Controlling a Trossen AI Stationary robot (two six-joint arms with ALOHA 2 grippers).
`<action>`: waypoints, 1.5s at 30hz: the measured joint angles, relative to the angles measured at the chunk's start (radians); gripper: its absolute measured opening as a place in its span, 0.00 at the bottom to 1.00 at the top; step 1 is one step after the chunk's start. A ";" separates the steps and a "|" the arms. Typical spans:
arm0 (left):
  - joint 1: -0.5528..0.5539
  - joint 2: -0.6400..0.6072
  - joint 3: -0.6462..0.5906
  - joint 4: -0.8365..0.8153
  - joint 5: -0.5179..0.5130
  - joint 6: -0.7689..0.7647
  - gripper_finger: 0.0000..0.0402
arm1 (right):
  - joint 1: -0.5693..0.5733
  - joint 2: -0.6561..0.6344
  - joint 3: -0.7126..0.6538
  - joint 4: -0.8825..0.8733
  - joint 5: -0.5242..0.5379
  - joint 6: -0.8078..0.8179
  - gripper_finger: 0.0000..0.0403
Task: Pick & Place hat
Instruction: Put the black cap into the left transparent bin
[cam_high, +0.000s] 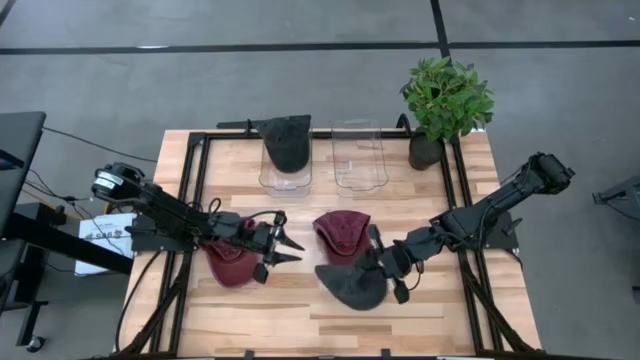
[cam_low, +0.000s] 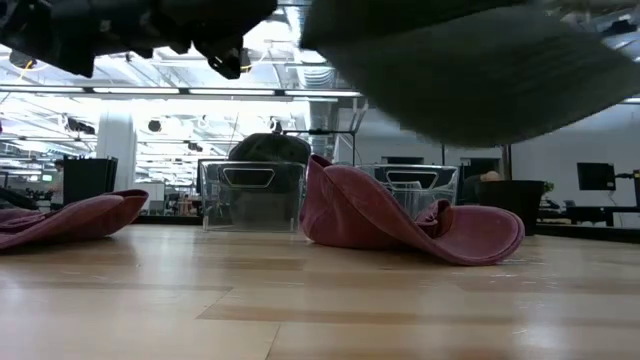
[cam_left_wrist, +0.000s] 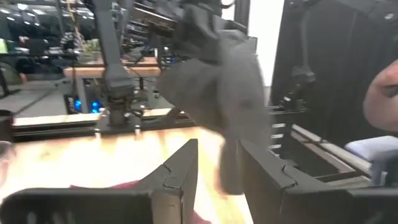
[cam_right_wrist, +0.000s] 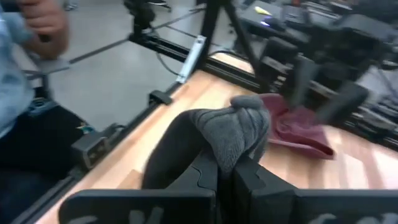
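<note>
My right gripper (cam_high: 380, 268) is shut on a dark grey knit hat (cam_high: 350, 284), which hangs in the air right of the table's middle (cam_low: 480, 70). One maroon hat (cam_high: 343, 232) lies crumpled on the table just beyond it. A second maroon hat (cam_high: 228, 265) lies flat on the table under my left arm. My left gripper (cam_high: 290, 245) is open, points level toward the table's right and stands just past that hat, with nothing between its fingers (cam_left_wrist: 217, 155). The grey hat (cam_left_wrist: 217, 81) hangs ahead of it. My right gripper pinches a bunched fold of the grey hat's knit cloth (cam_right_wrist: 241, 138) between its two fingers. The fingers come from the table's right side, slanting a little downward. The hat hangs below and ahead of the fingers, clear of the table.
Two clear bins stand at the far edge: the left bin (cam_high: 285, 165) holds a dark hat, the right bin (cam_high: 358, 160) shows nothing inside. A potted plant (cam_high: 445, 100) stands at the far right corner. A person's sleeve (cam_right_wrist: 18, 74) shows beyond the table.
</note>
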 joint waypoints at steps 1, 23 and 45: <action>0.009 0.000 0.004 0.000 0.000 0.003 0.27 | 0.000 0.000 0.000 0.000 -0.017 -0.001 0.00; 0.115 0.054 0.276 -0.146 0.341 -0.004 0.27 | -0.008 0.000 0.000 -0.040 -0.162 -0.036 0.00; 0.094 0.397 0.556 -0.180 0.450 -0.090 0.27 | -0.007 -0.001 0.000 -0.128 -0.206 -0.031 0.00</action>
